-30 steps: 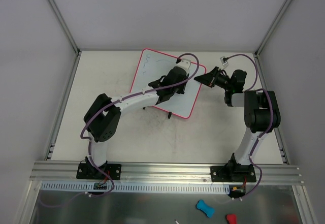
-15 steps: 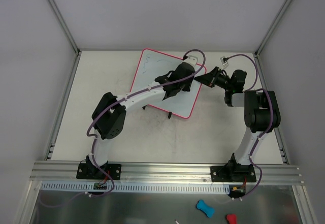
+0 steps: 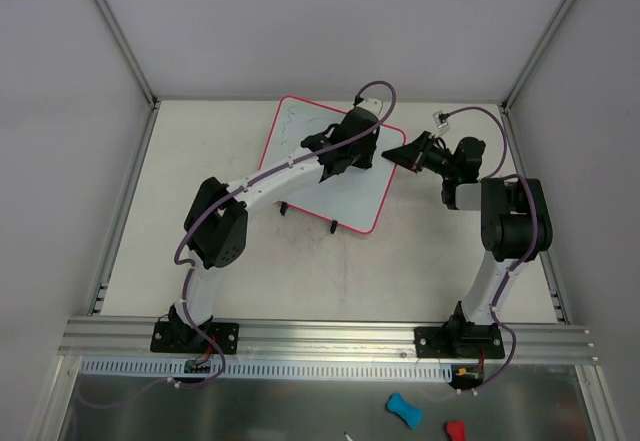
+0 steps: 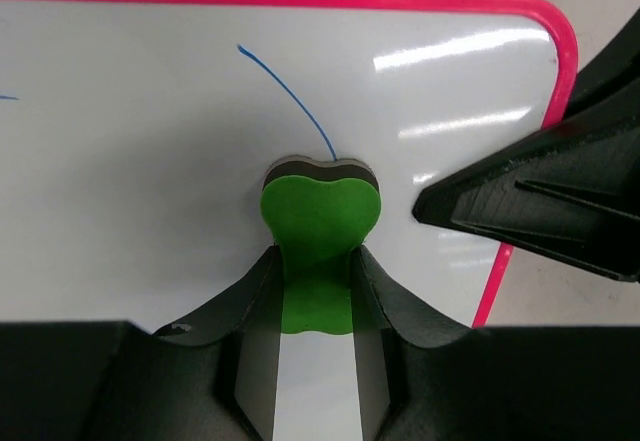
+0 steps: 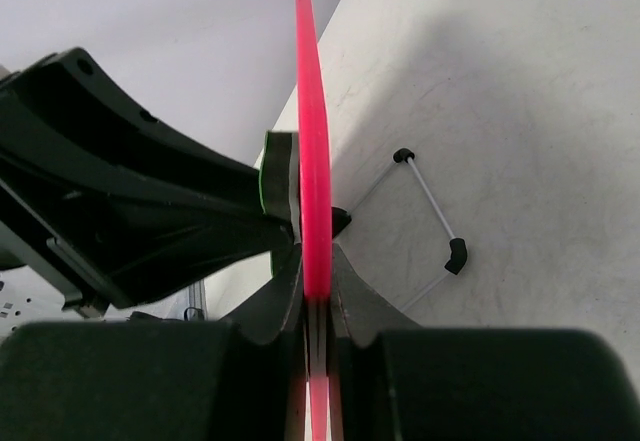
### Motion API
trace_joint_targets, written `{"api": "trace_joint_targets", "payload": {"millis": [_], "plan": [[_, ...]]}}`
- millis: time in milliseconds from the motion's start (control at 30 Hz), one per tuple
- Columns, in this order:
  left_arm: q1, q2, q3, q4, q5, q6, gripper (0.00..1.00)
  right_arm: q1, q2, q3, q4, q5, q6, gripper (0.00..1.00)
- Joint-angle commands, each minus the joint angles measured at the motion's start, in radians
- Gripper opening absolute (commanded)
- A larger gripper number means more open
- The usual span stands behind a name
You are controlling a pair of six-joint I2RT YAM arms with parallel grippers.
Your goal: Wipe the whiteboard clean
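Currently the left gripper (image 4: 318,279) is clamping a green eraser (image 4: 320,216) between its two matte black fingers, which are closing tight on the narrow waist of the piece. The eraser is a smooth foam shape with a rounded, heart-like lobed head and a dark felt layer beneath. That felt is pressing against the glossy white face of the whiteboard (image 4: 150,151). A thin curved blue pen line (image 4: 290,91) is running up from just behind the eraser's head. The whiteboard is propped up at a slant, askew, at the far middle of the pale, scuffed table (image 3: 420,261), its thin pink-red frame rounding off at the corners. The right gripper (image 5: 316,281) is pinching the board's right edge, its jaws squeezing the plastic rim, which is showing edge-on as a slim bright strip. A thin wire leg (image 5: 430,199) with small black rubbery ends is sticking out beneath the board.
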Motion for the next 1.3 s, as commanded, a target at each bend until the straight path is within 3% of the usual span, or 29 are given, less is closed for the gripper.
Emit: {"api": "trace_joint_targets", "payload": {"millis": [0,300,633,1267], "plan": [[0.065,0.049,0.045,-0.005,-0.020,-0.006,0.00,0.055,-0.028,0.018,0.052,-0.064,-0.018,0.00],[0.122,0.073,0.118,-0.030,0.031,-0.035,0.00,0.056,-0.028,0.019,0.052,-0.066,-0.015,0.00],[0.215,0.047,0.086,-0.070,0.017,-0.055,0.00,0.056,-0.025,0.022,0.050,-0.064,-0.018,0.00],[0.194,-0.043,0.057,-0.091,0.008,0.012,0.00,0.073,-0.065,0.002,0.050,-0.073,-0.095,0.00]]}}
